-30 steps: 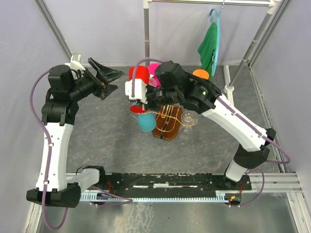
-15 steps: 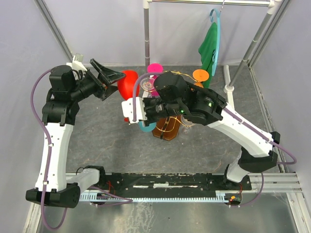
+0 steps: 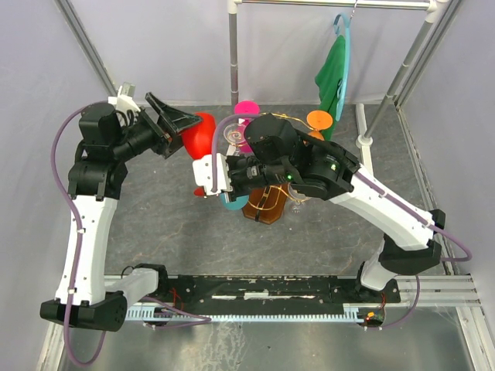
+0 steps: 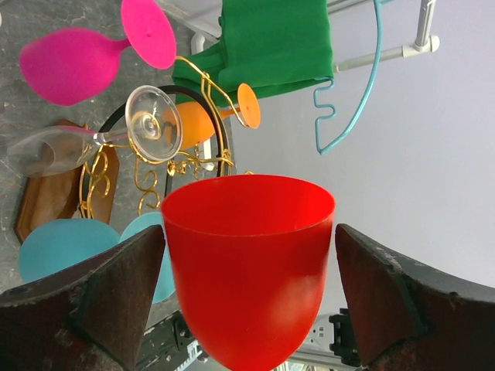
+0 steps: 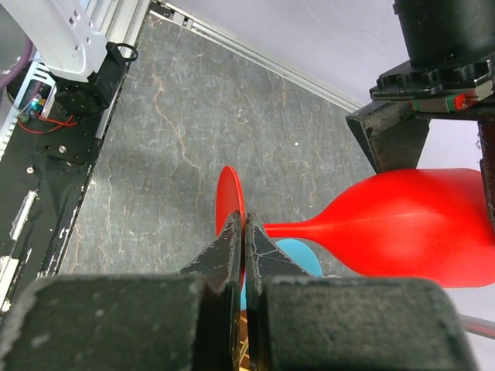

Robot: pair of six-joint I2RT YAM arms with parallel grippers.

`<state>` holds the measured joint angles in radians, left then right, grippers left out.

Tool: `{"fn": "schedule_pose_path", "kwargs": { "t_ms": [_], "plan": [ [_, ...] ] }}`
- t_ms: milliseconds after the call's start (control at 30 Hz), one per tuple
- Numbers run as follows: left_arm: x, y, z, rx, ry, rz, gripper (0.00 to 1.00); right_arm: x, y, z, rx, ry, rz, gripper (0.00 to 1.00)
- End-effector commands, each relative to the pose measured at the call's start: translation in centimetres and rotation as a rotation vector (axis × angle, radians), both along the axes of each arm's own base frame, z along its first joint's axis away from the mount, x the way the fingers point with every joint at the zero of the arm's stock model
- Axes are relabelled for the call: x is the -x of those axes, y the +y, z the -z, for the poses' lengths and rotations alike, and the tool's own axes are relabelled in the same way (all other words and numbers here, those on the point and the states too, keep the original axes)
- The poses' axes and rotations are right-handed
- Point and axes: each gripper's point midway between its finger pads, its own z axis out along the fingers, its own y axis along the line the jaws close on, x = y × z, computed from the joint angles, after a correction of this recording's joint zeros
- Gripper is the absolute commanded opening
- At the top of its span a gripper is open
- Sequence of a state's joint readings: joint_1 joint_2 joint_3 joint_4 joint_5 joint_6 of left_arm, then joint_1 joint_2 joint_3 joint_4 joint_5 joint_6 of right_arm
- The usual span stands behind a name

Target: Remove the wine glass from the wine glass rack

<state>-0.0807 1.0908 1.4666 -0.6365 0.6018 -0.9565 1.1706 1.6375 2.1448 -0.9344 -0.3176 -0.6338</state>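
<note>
The red wine glass (image 3: 203, 133) is off the wine glass rack (image 3: 265, 212), held sideways in the air to the rack's left with its bowl pointing far-left. The right gripper (image 5: 244, 232) has its jaws pressed together on the foot, and the left gripper (image 3: 181, 129) holds its jaws spread either side of the bowl, not touching. This looks like a handover: the left jaws should close gently before the right ones release.

**Legible markings: none**

Checked all three views; no text, number or brand readable. Noted only a small green-and-red strip (image 5: 439, 101) on a black housing (image 5: 445, 31), far right in the right wrist view. Any print on it too small to make out.
</note>
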Motion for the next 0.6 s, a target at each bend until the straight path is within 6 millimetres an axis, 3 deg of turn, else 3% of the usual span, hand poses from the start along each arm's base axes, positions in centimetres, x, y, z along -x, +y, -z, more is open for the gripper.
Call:
{"fn": "schedule_pose_path", "kwargs": {
  "t_ms": [0, 567],
  "plan": [
    [0.8, -0.9, -1.3, 0.003, -0.077, 0.070, 0.96, 0.4, 1.2, -2.5, -0.089, -0.022, -0.035, 0.01],
    [1.2, -1.8, -0.5, 0.009, -0.072, 0.123, 0.85, 0.1, 2.0, -2.1, -0.083, -0.012, -0.034, 0.01]
  ]
}}
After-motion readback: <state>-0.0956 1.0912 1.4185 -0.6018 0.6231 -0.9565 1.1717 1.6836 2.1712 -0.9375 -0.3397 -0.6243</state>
